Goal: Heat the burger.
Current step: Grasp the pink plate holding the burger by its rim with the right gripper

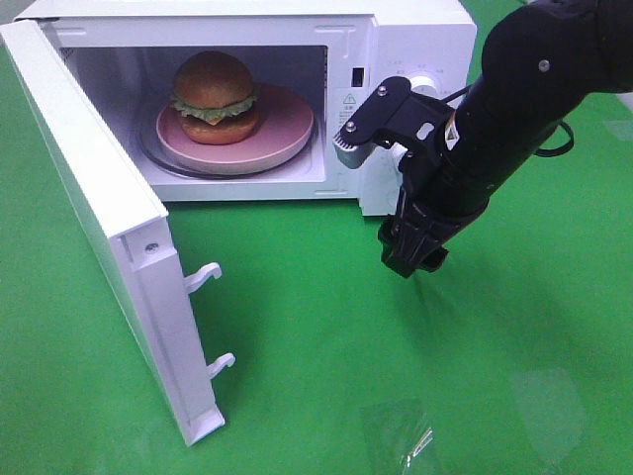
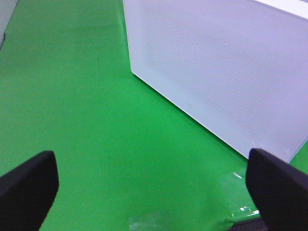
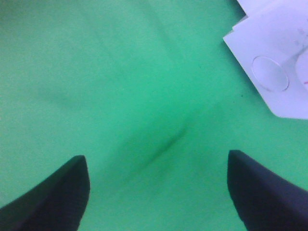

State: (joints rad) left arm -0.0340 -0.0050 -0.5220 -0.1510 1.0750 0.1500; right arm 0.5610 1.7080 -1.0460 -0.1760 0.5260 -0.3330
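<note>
Burger (image 1: 215, 87): on the pink plate (image 1: 289, 134), inside the open microwave (image 1: 415, 30).
Left gripper (image 2: 150, 161): spread wide, empty, facing the door (image 2: 216, 72) from outside.
Right gripper (image 3: 155, 163): spread wide, empty, over the green cloth (image 1: 297, 396).
Likely step: shutting the door.
Method: push flat near its free edge until the 2 latch hooks (image 1: 205, 276) seat, with the right arm clear of the swing.

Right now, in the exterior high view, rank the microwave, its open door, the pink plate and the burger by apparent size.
1. microwave
2. open door: close behind, but nearer the camera, so unsure
3. pink plate
4. burger
</note>
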